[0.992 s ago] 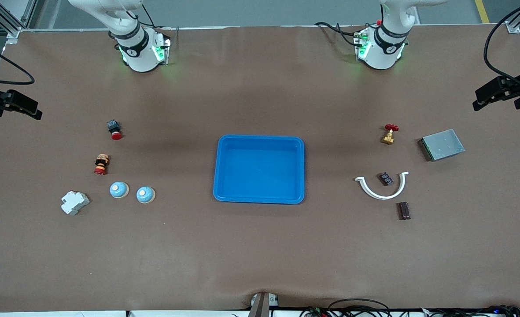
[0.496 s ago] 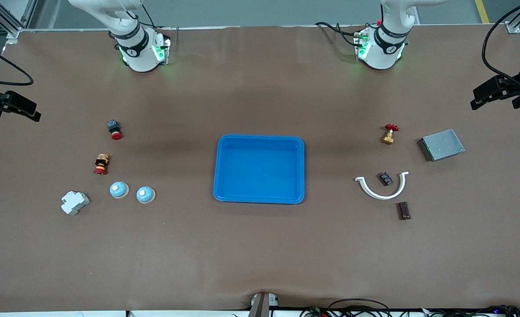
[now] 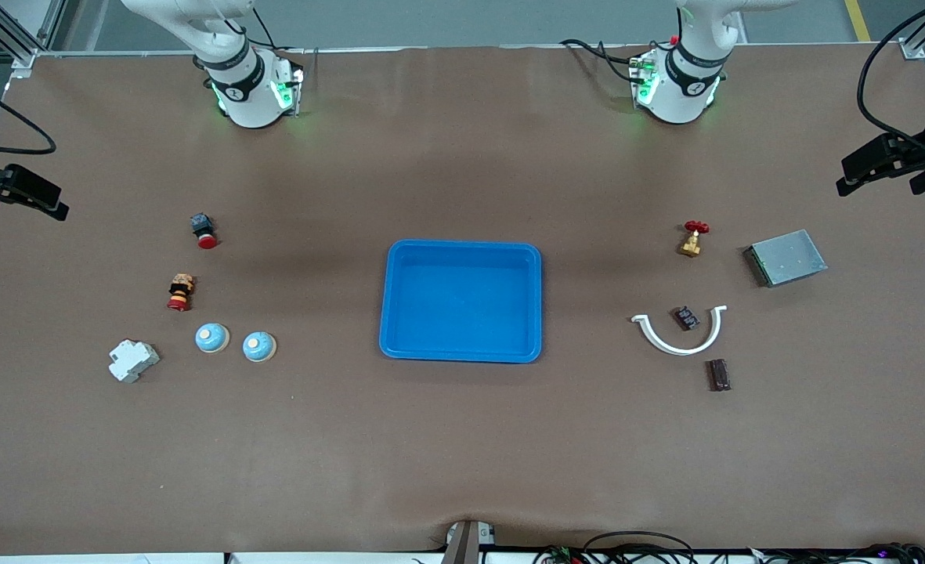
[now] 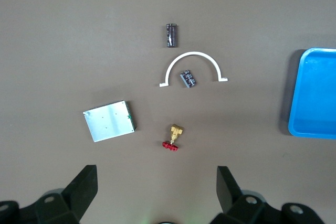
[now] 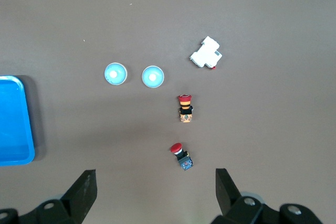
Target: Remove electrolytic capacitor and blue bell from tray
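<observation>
The tray [image 3: 462,301] sits mid-bench and shows only bare blue floor. Two blue bells [image 3: 212,338] [image 3: 259,346] lie toward the right arm's end; a dark cylinder [image 3: 718,374], probably the electrolytic capacitor, lies toward the left arm's end beside a white arc [image 3: 677,333]. By my reading the removal is finished, and nothing more needs lifting. The left tool [image 4: 157,195] and right tool [image 5: 156,192] hang high over their ends of the bench, fingers spread apart, holding nothing, both waiting.
</observation>
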`<action>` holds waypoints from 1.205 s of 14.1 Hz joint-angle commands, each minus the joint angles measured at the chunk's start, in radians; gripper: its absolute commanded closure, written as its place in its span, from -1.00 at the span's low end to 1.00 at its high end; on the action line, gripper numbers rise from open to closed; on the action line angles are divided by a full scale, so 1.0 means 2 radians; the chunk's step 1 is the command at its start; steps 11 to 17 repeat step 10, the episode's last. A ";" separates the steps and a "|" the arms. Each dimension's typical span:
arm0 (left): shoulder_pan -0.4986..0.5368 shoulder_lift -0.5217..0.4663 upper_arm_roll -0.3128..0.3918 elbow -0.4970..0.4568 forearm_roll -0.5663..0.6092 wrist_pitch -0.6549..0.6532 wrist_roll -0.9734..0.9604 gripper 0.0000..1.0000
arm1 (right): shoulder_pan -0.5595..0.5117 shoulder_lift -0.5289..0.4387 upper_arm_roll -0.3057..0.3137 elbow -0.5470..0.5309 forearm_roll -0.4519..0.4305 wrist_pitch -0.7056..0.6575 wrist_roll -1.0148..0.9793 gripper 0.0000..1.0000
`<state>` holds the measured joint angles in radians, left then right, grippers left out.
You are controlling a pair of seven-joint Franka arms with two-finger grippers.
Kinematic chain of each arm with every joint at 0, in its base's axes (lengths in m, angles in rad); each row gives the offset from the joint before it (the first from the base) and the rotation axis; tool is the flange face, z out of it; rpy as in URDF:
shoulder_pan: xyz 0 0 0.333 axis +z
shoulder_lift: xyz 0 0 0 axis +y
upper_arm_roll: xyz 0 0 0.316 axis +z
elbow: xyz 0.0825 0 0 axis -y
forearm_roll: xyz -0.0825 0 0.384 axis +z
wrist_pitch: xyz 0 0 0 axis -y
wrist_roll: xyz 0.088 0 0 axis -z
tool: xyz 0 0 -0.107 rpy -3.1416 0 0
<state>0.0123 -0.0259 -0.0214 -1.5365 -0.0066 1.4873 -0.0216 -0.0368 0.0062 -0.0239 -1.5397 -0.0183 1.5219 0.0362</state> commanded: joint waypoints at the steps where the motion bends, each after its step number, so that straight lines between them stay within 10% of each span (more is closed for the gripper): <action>1: 0.003 -0.005 -0.001 0.005 -0.007 0.000 -0.001 -1.00 | -0.002 -0.002 0.001 0.001 0.002 0.001 0.003 -1.00; 17: 0.003 -0.002 -0.001 0.007 0.001 0.000 0.001 -1.00 | 0.000 -0.002 0.004 0.001 0.002 -0.003 0.003 -1.00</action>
